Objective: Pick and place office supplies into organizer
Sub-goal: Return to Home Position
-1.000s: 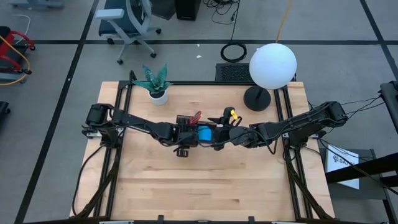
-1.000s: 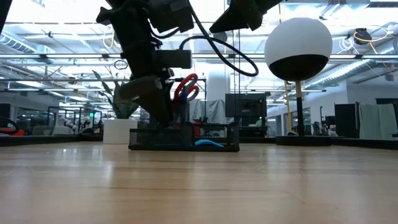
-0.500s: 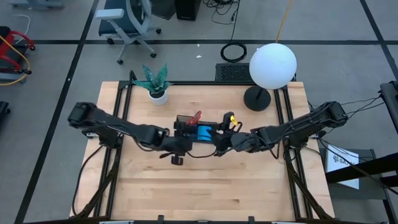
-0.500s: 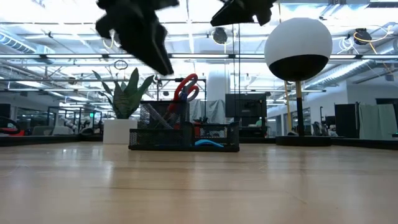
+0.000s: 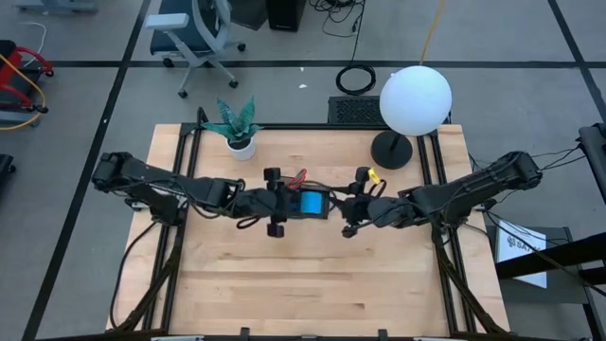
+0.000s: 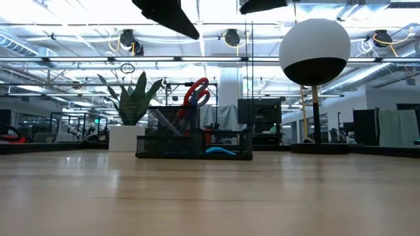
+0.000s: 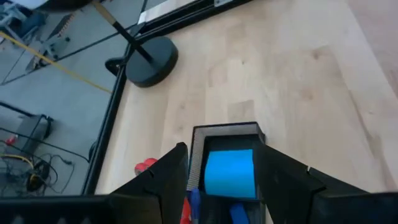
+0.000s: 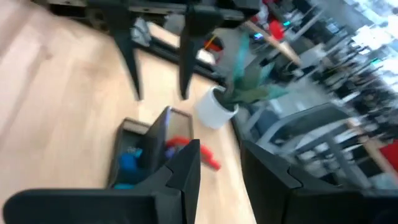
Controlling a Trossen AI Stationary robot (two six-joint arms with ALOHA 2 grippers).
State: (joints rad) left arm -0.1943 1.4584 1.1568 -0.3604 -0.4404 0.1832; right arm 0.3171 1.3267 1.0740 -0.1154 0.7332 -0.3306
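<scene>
Black mesh, the organizer (image 6: 194, 145) stands mid-table between my two pincers, touching neither; my left pincer (image 5: 275, 202) hangs high over the end nearer my left arm, fingers part open, holding nothing; my right pincer (image 5: 352, 203) hangs just beside the other end, likewise part open and empty; the red-handled scissors (image 6: 195, 92) stand in the taller compartment, handles above its rim; the blue note pad (image 7: 229, 173) lies in the lower one; the pens I cannot make out; farther back stand a potted plant (image 5: 235, 123) and a globe lamp (image 5: 415, 98).
</scene>
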